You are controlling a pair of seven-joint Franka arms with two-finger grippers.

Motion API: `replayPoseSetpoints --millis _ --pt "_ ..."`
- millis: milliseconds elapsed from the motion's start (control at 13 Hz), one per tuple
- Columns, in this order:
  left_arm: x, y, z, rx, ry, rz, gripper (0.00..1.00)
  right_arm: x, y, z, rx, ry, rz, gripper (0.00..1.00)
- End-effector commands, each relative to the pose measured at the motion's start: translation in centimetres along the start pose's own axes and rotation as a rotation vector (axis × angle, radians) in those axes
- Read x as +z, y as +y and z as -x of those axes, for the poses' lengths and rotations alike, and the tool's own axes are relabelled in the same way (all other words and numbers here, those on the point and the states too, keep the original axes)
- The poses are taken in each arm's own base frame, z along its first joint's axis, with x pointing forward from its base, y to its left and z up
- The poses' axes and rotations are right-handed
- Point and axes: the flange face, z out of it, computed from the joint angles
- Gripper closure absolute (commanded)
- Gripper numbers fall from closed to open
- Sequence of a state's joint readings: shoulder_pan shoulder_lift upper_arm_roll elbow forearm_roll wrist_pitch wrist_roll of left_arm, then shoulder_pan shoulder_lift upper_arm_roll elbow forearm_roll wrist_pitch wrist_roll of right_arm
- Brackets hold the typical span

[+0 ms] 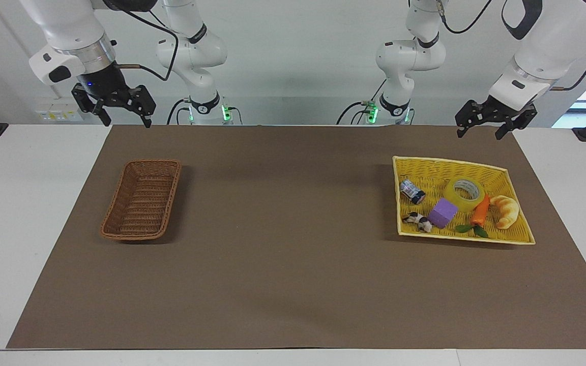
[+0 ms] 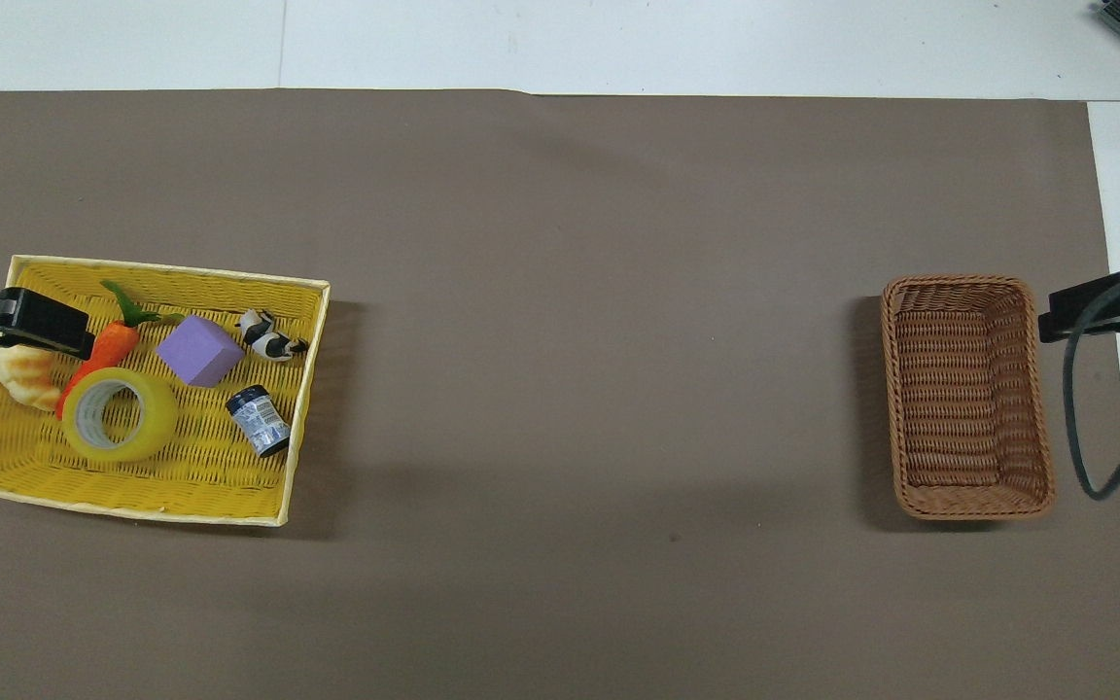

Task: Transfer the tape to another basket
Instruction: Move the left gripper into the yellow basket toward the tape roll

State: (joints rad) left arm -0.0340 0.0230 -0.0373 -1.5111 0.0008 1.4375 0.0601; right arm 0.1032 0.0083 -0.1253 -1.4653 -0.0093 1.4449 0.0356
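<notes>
Facing view: high, across the counter (image 1: pixel 293 305), looks toward the robots | Overhead view: high above robots' end, looks steeply down and forward | Shared: brown mat (image 2: pixel 560 292), both baskets, half-turn apart

Glossy translucent yellow tape (image 1: pixel 465 193) on a white core, coarse woven yellow basket (image 1: pixel 523 227), brown woven wicker basket (image 1: pixel 141 199), matt brown paper mat (image 1: pixel 293 264), smooth white counter (image 1: pixel 23 213), matt purple cube (image 1: pixel 443 213)

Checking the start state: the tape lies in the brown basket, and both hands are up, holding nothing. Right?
Not quite. The tape lies in the yellow basket, beside the carrot, as the overhead view shows. The brown basket holds nothing. The left hand and right hand are up, holding nothing.
</notes>
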Motion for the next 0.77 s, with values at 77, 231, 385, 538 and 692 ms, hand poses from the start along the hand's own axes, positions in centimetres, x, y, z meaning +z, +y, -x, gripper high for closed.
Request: replayPoseSetpoints --millis 77,231,385,538,692 --pt "0.28 0.07 1.01 -0.005 -0.024 -0.019 0.0 -0.11 0.04 0.47 -0.024 0.002 -0.002 0.0" --pt "0.3 -0.02 0.98 -0.005 -0.026 -0.019 0.0 -0.11 0.04 0.47 -0.024 0.002 -0.002 0.0" --pt "0.23 -0.01 0.98 -0.004 -0.024 -0.019 0.0 -0.11 0.04 0.47 -0.024 0.002 -0.002 0.0" --pt "-0.38 -0.31 1.38 -0.015 -0.012 -0.019 0.0 -0.11 -0.04 0.47 -0.026 0.002 -0.002 0.0" --pt "-0.25 -0.32 1.42 -0.009 -0.015 -0.013 0.0 -0.11 0.04 0.47 -0.024 0.002 -0.002 0.0"
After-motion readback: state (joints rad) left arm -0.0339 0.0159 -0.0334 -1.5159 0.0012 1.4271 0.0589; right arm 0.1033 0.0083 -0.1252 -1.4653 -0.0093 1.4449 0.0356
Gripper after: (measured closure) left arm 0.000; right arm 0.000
